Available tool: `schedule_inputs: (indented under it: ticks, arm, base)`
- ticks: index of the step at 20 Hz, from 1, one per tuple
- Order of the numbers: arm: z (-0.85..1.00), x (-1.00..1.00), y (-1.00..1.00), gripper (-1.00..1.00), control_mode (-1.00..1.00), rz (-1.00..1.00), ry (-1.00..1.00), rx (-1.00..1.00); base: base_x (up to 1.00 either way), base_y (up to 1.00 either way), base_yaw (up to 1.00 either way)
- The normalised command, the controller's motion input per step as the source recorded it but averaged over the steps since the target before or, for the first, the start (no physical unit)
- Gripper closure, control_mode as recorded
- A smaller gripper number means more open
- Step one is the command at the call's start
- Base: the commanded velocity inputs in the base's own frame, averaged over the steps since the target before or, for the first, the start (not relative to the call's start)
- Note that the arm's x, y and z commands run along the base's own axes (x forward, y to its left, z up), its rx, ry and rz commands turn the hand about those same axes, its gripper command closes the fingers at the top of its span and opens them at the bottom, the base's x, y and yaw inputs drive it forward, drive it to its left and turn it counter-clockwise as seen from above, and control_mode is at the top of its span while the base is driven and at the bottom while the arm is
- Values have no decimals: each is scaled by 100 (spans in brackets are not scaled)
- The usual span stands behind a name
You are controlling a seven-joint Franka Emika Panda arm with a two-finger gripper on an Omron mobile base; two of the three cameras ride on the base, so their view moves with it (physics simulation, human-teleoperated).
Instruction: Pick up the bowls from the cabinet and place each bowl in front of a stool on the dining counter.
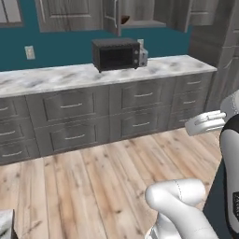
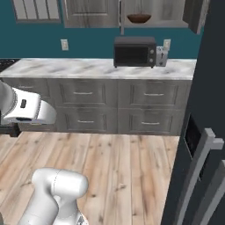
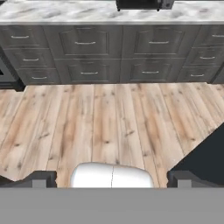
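The dark-brown wooden bowl [image 2: 139, 18] sits on the grey inner shelf of the open wall cabinet [image 2: 154, 11], above the microwave. In the left base view only a sliver of that bowl [image 1: 125, 19] shows past the cabinet door's edge [image 1: 115, 18]. The white bowl with the blue pattern is out of view. My gripper [image 3: 113, 179] is open, its two dark fingertips [image 3: 43, 178] wide apart with nothing between them. It points across the wooden floor toward the drawer fronts, far below and away from the cabinet.
A black microwave [image 2: 134, 52] and a toaster [image 2: 161, 57] stand on the narrow marble worktop [image 2: 79, 68] over grey drawer units [image 2: 88, 105]. A tall dark fridge [image 2: 206, 114] fills the right. A marble corner [image 1: 4, 224] shows at the bottom left.
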Motion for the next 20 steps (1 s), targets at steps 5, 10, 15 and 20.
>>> schedule_inputs:
  ticks: [5,10,15,20]
  arm:
    - [0,0,0,-100,100,0,0,0]
    - [0,0,0,-100,100,0,0,0]
    - [0,0,0,-100,100,0,0,0]
    - [0,0,0,-100,100,0,0,0]
  base:
    - [100,5,-5]
    - [100,3,-5]
    - [100,5,-4]
    - [100,5,-4]
